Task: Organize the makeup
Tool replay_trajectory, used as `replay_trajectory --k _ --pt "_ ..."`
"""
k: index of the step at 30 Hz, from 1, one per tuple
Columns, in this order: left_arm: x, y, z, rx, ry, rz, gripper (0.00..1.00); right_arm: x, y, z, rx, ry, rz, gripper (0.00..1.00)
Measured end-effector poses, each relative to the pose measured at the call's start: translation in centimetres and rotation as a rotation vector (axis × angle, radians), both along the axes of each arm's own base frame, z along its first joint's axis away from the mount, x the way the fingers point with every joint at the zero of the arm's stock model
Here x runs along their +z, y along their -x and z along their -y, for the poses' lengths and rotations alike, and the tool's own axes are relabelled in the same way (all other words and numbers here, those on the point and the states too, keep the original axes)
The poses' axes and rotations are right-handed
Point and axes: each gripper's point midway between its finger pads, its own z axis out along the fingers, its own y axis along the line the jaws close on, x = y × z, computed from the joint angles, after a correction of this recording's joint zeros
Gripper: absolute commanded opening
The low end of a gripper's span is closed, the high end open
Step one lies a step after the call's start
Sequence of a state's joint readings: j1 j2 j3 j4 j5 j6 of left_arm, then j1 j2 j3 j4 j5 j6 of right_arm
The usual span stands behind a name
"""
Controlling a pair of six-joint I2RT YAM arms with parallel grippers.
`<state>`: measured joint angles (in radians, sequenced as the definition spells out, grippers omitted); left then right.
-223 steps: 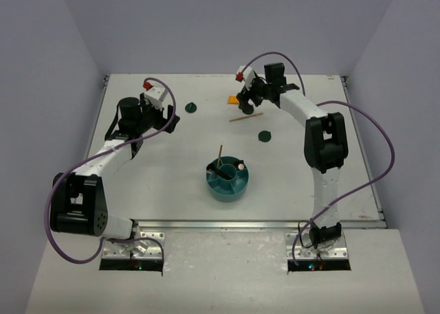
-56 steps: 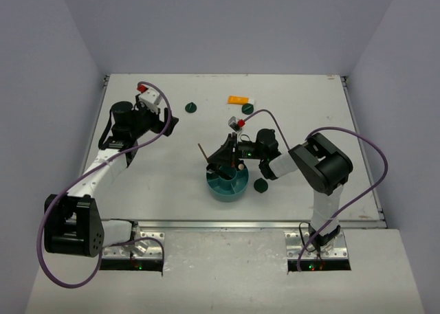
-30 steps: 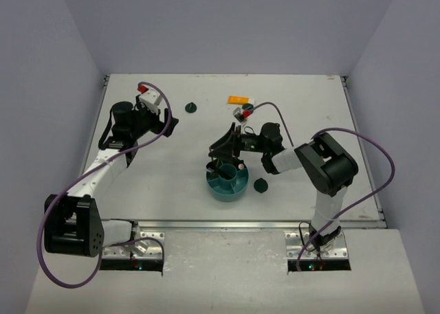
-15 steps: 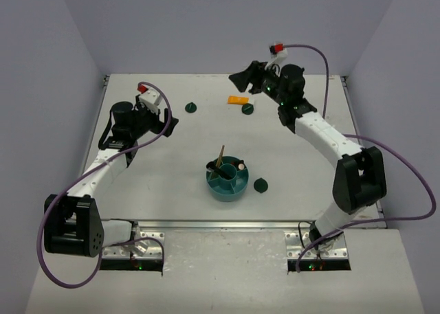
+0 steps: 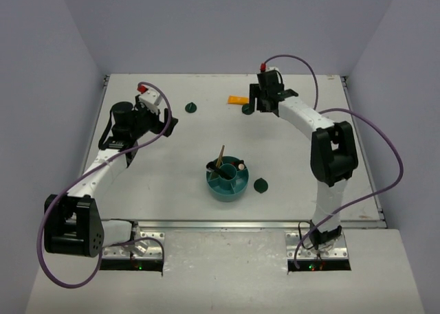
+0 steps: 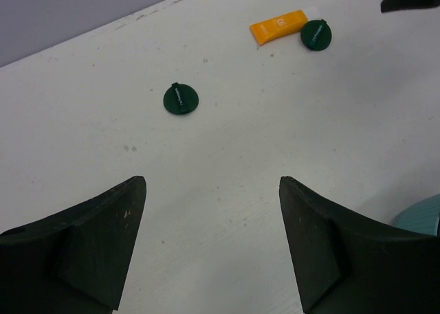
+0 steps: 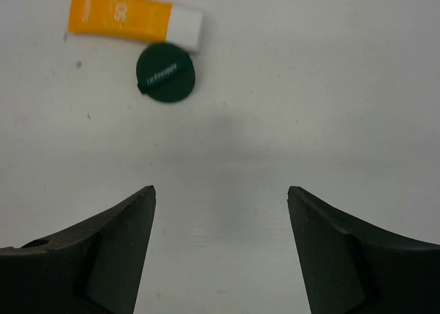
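Note:
The makeup is spread over the white table. An orange-and-white packet (image 5: 238, 100) lies at the back, with a dark green compact (image 5: 247, 110) touching its white end. Both show in the right wrist view, the packet (image 7: 120, 22) and the compact (image 7: 166, 72) ahead and left of my open, empty right gripper (image 7: 220, 245), which hovers beside them (image 5: 258, 106). A second compact (image 5: 191, 108) lies ahead of my open, empty left gripper (image 6: 213, 245) (image 5: 167, 121) and shows in its view (image 6: 181, 98). A third compact (image 5: 260, 185) lies right of the bowl. A tan brush (image 5: 219, 157) leans in the bowl.
The teal round divided bowl (image 5: 227, 189) stands at the table's middle front; its rim shows at the left wrist view's right edge (image 6: 423, 214). Grey walls enclose the table on the left, back and right.
My right arm left the bowl, swung up to the back of the table and came down beside the packet and compact. The tan brush now stands in the bowl. The left arm stayed put.

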<state>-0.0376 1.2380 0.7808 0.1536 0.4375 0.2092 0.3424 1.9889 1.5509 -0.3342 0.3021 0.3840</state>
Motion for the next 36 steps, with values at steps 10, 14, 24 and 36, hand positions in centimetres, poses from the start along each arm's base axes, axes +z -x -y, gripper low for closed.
replay_trajectory --k 10,14,24,36 --pt "-1.1 0.2 0.0 -0.002 0.001 -0.021 0.76 2.6 17.4 1.8 0.137 -0.108 -0.173 0.62" --pt "-2.1 0.0 0.2 -0.011 0.003 -0.049 0.76 -1.6 22.8 0.8 0.196 -0.168 -0.323 0.61" --pt "-2.1 -0.1 0.6 -0.033 0.017 -0.045 0.76 -6.8 28.5 -0.9 0.286 -0.267 -0.497 0.57" --pt "-1.7 0.0 0.6 -0.032 0.016 -0.036 0.77 -9.4 27.4 -0.7 0.247 -0.178 -0.48 0.53"
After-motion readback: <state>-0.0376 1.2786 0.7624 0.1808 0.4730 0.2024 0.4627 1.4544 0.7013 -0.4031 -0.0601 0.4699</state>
